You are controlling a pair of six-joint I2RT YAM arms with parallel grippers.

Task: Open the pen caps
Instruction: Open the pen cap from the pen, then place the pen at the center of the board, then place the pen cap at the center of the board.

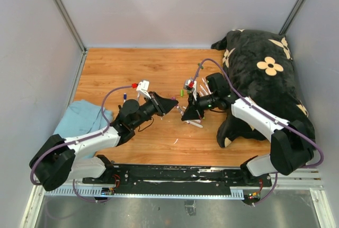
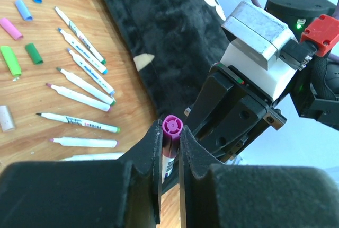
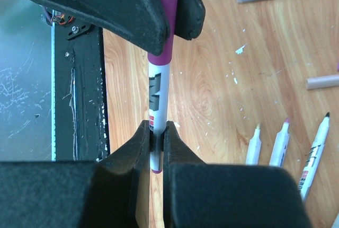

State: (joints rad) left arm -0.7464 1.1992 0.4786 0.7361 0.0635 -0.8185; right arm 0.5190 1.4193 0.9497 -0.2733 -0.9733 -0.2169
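**A:** Where is the cap?
**B:** The purple plastic pen cap [image 2: 172, 126] is pinched on both sides by my left gripper [image 2: 170, 135].
**A:** And the other end?
**B:** My right gripper [image 3: 157, 139] clamps the white pen barrel [image 3: 158, 93]. Both my arms reach inward, wrists facing each other above the wooden table [image 1: 132, 69].

Cluttered wooden tabletop [image 1: 132, 69]: a light-blue cloth [image 1: 82, 119] lies at its edge, well behind and left of the left gripper [image 1: 176, 104], and a black plush blanket [image 1: 259, 79] with cream flowers sprawls to the right of the right gripper [image 1: 185, 112]. Uncapped white pens [image 2: 85, 82] lie in a loose row to the right of the left gripper. Near them are loose caps [image 2: 10, 61] in green, pink and blue.
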